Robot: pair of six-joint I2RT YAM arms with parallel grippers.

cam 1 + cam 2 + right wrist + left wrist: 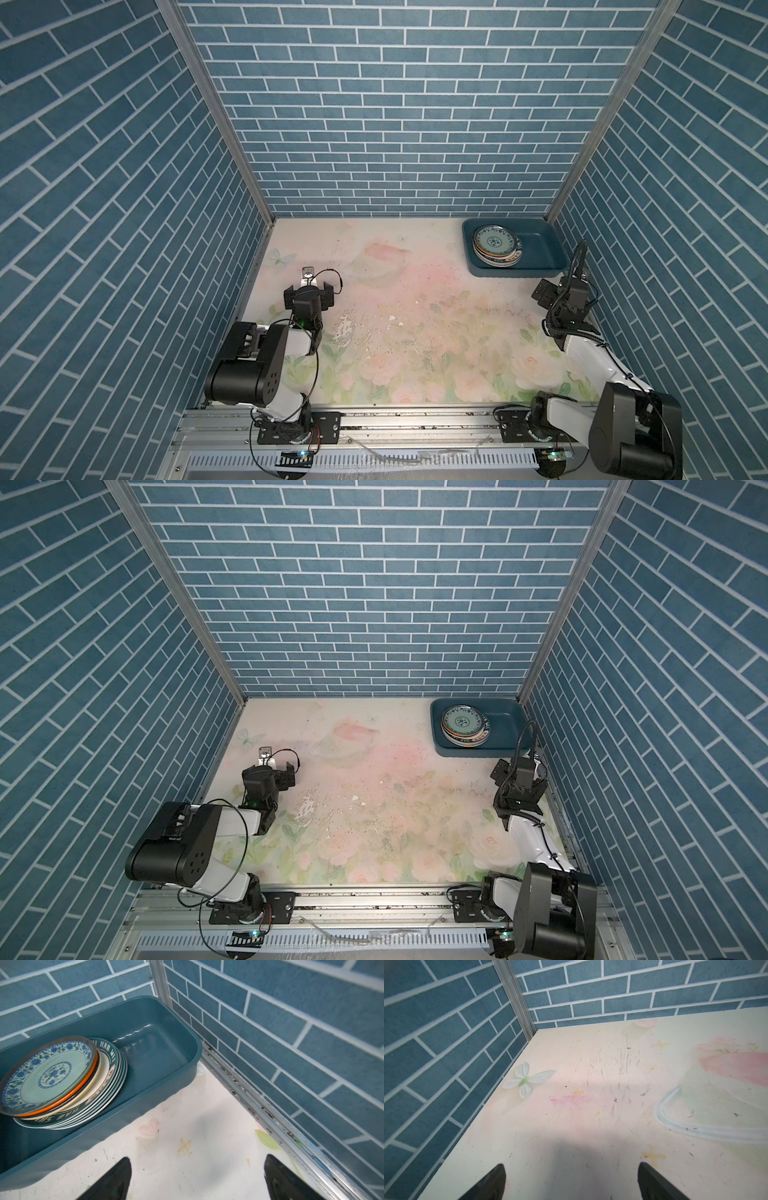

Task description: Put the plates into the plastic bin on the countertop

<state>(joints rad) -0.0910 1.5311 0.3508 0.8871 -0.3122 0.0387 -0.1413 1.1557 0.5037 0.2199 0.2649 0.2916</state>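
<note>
The plates [494,243] [462,722] lie stacked in the left half of the dark teal plastic bin [540,245] [505,725], which stands in the countertop's [415,291] far right corner. In the right wrist view the teal-patterned plate [49,1076] tops the stack, with orange, black, cream and lettered rims below it; the bin's [158,1047] other half is bare. My right gripper [563,286] [197,1159] hovers open just in front of the bin, holding nothing. My left gripper [308,286] [571,1167] is open over bare countertop at the left, far from the bin.
Blue brick-pattern walls close in the back and both sides, with metal corner posts [216,108]. A metal rail [270,1109] runs along the right wall beside the bin. The arms' bases sit on an aluminium rail [415,419] at the front edge. A peeled patch [347,328] marks the countertop.
</note>
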